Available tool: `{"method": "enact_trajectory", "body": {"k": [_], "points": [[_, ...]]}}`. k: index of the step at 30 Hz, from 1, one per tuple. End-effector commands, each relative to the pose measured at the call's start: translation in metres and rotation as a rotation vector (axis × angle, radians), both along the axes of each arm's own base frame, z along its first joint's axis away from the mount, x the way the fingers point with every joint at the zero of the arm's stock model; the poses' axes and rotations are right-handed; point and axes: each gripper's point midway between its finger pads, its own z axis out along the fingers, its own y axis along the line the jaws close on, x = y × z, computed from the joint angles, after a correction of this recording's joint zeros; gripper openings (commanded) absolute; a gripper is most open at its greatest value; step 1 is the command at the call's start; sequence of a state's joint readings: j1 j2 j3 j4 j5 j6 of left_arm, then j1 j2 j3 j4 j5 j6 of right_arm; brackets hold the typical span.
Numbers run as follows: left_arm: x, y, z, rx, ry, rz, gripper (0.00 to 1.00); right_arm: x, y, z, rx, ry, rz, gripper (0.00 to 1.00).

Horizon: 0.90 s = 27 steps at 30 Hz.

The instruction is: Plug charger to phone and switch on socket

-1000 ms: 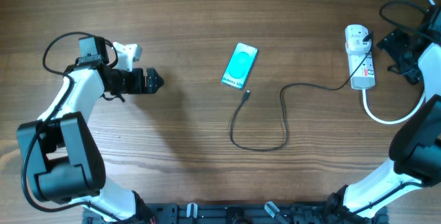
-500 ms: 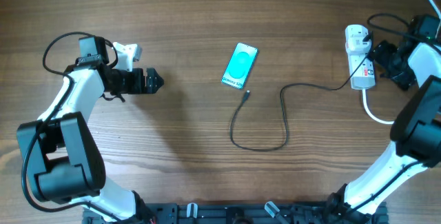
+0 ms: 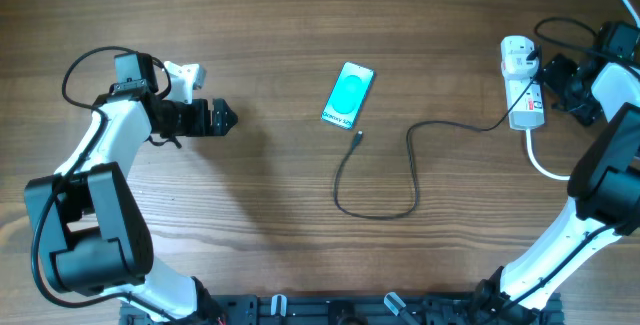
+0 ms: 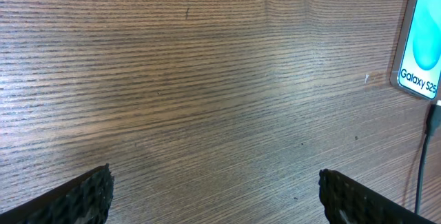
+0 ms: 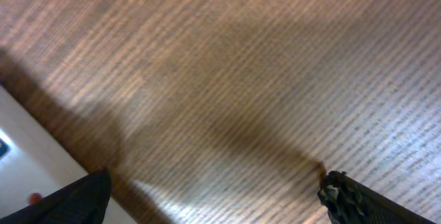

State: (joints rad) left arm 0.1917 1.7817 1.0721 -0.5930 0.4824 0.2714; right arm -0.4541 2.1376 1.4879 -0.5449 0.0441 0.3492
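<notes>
The phone lies face up mid-table with a teal screen; its white band end shows in the left wrist view. The charger cable loops from its connector tip just below the phone to a black plug in the white socket strip. The cable tip also shows in the left wrist view. My left gripper is open and empty, well left of the phone. My right gripper is open, right beside the socket strip, whose white edge shows in the right wrist view.
The strip's thick white cord curves down and right from the strip toward the right arm. Thick black robot wires arc above the right gripper.
My right gripper has moved slightly left and down toward the socket strip and now sits right beside it. The left arm, phone and cable have not moved.
</notes>
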Motion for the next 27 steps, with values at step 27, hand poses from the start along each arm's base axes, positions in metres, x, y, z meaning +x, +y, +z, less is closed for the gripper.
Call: {"method": "enact_trajectory", "body": {"k": [27], "points": [[0.004,0.002,0.008,0.013,-0.029,-0.004,1.00,-0.014,0.035,-0.011,0.148,0.055,0.056,1.00]]}}
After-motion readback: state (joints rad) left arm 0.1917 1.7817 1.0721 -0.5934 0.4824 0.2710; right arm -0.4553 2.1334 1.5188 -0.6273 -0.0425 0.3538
